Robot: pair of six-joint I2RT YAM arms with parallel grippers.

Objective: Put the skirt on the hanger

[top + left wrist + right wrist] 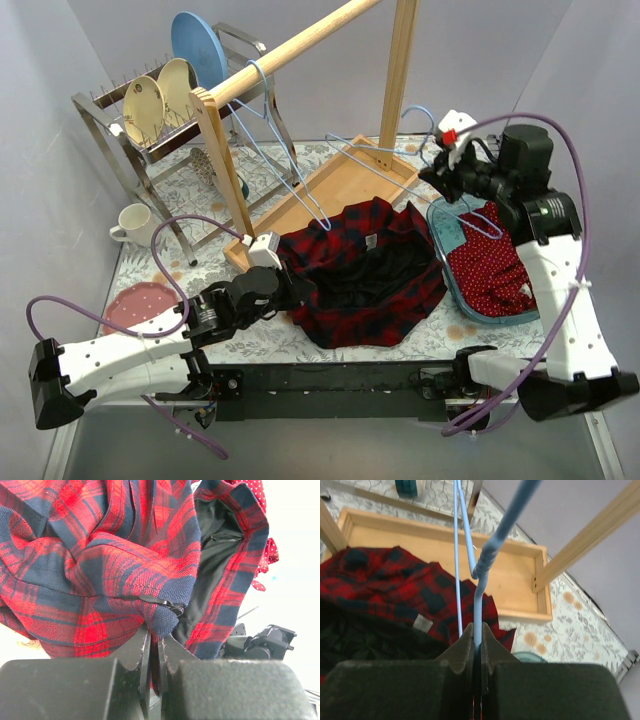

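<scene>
The skirt (365, 270), red and navy plaid with a black lining, lies crumpled on the table in the middle. My left gripper (298, 290) is shut on its left edge. In the left wrist view the fabric fold (100, 555) is pinched between the jaws (156, 637), right below the zipper pull (160, 601). My right gripper (430, 178) hovers above the skirt's far right corner, shut on a light blue wire hanger (380, 202). In the right wrist view that hanger's wire (479, 600) runs up out of the closed gripper (478, 632), over the skirt (380, 585).
A wooden tray (340, 185) lies behind the skirt under a wooden rail (290, 50), which carries another blue hanger (262, 100). A blue bin (445, 265) with red dotted cloth sits at right. A dish rack (150, 110), a mug (133, 224) and a pink plate (135, 305) stand at left.
</scene>
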